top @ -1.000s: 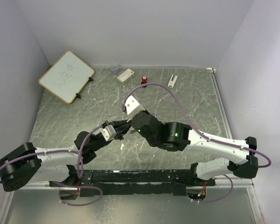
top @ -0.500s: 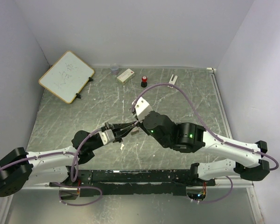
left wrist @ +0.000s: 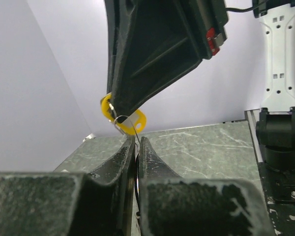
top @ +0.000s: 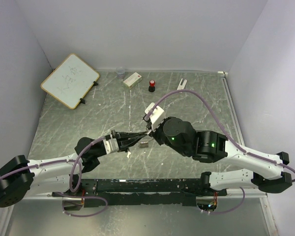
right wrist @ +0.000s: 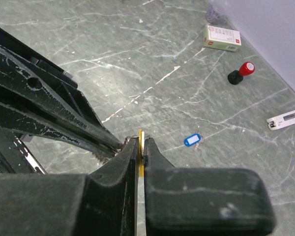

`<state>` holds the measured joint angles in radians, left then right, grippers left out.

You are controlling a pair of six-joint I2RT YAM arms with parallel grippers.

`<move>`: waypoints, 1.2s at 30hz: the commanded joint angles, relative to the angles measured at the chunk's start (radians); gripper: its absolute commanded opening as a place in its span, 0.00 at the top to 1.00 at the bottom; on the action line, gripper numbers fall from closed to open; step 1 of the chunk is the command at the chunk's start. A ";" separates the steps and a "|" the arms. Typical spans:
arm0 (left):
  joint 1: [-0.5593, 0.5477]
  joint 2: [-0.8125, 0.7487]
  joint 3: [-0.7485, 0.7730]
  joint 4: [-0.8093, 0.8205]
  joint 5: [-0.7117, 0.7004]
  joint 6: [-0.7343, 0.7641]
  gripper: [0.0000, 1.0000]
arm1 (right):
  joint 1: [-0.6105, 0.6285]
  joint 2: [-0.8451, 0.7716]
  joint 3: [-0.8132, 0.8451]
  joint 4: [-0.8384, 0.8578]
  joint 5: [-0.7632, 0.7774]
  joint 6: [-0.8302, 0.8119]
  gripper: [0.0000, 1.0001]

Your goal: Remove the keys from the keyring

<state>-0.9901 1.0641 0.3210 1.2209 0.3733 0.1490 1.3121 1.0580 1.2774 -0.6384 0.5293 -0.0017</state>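
My left gripper [left wrist: 136, 142] is shut on the keyring [left wrist: 121, 120], whose thin silvery wire runs down between its fingers. The ring passes through the orange-yellow key [left wrist: 108, 109]. My right gripper [right wrist: 141, 142] is shut on that key's yellow head [right wrist: 140, 150]. From above, both fingertip pairs meet over the table's middle, the left gripper [top: 144, 134] reaching right and the right gripper [top: 151, 131] reaching left. A blue-headed key [right wrist: 191, 140] lies loose on the table beyond the right fingers. A small grey piece [top: 144, 144] shows just below the grip; I cannot tell whether it hangs or lies.
At the back of the table stand a red-capped black bottle [top: 151, 87], a white box [top: 132, 79], a white clip [top: 181, 84] and a small clear cup [top: 120, 73]. The whiteboard [top: 69, 80] leans at the back left. A white scrap [top: 129, 154] lies near the left wrist.
Both grippers, still joined at the ring and yellow key, have shifted right and slightly toward the front. The right arm swung rightward and the left arm stretched out after it.
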 commanded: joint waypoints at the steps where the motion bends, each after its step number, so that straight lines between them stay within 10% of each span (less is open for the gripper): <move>1: -0.013 0.011 0.037 0.013 0.126 -0.042 0.93 | -0.006 0.015 -0.010 0.083 -0.014 -0.011 1.00; 12: -0.013 -0.020 0.002 0.018 0.052 -0.073 0.89 | -0.005 0.043 -0.014 0.116 0.061 -0.030 1.00; 25: -0.013 -0.036 -0.083 0.062 -0.155 -0.094 0.01 | -0.005 0.027 -0.001 0.144 0.122 -0.041 1.00; 36: -0.013 0.014 -0.050 0.133 -0.247 -0.092 0.00 | -0.005 0.056 0.002 0.148 0.104 -0.034 1.00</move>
<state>-0.9970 1.0534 0.2459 1.2972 0.1677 0.0628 1.3102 1.1099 1.2652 -0.5236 0.6357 -0.0280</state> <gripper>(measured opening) 0.995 0.023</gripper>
